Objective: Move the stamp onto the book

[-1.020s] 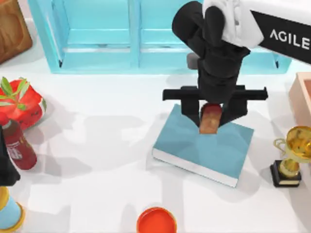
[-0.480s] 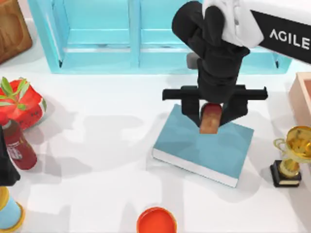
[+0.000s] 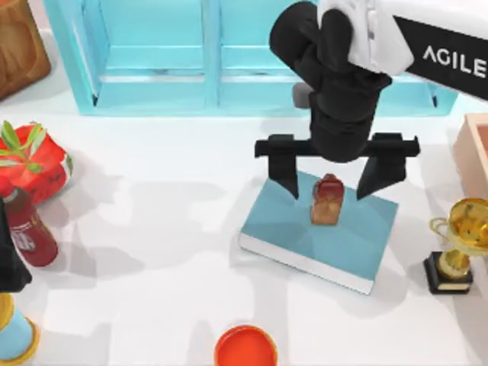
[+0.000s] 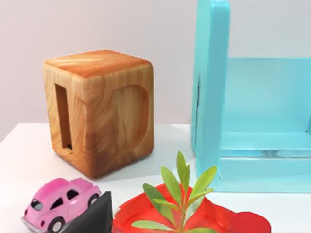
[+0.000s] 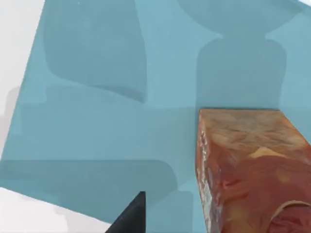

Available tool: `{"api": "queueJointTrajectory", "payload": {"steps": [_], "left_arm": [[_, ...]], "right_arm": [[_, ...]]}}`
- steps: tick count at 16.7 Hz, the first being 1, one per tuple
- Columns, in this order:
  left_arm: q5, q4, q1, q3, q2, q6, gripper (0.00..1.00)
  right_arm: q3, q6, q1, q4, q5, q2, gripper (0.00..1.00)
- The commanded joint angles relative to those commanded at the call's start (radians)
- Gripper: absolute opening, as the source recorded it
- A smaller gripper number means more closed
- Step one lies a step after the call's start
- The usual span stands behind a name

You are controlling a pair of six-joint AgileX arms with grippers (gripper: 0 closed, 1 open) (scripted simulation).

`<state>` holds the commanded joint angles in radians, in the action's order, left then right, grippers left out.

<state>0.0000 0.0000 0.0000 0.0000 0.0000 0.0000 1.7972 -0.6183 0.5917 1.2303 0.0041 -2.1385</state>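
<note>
Top view: white table (image 3: 152, 252), light blue shelf unit (image 3: 213, 57) along the back. Stamp (image 3: 326, 200) upright on book (image 3: 320, 229); right gripper (image 3: 328, 177) above, fingers spread wide, apart from stamp. Left wrist view: wooden block (image 4: 99, 111) beside the shelf unit; left gripper's state cannot be told. Right wrist view: stamp resting on book cover.

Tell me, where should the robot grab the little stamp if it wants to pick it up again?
Probably by the blocky body, coming straight down from above. The stamp stands upright on the book, and its flat sides give the fingers something to press on, while the rounded knob on top might slip. The right gripper already hangs open over it, one finger on each side. The left arm sits parked at the table's left edge.
</note>
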Motion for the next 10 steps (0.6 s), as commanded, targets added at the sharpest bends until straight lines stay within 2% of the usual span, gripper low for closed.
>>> {"api": "queueJointTrajectory", "payload": {"steps": [10], "left_arm": [[0.000, 0.000, 0.000, 0.000, 0.000, 0.000, 1.00]], "right_arm": [[0.014, 0.000, -0.001, 0.015, 0.000, 0.000, 1.00]]}}
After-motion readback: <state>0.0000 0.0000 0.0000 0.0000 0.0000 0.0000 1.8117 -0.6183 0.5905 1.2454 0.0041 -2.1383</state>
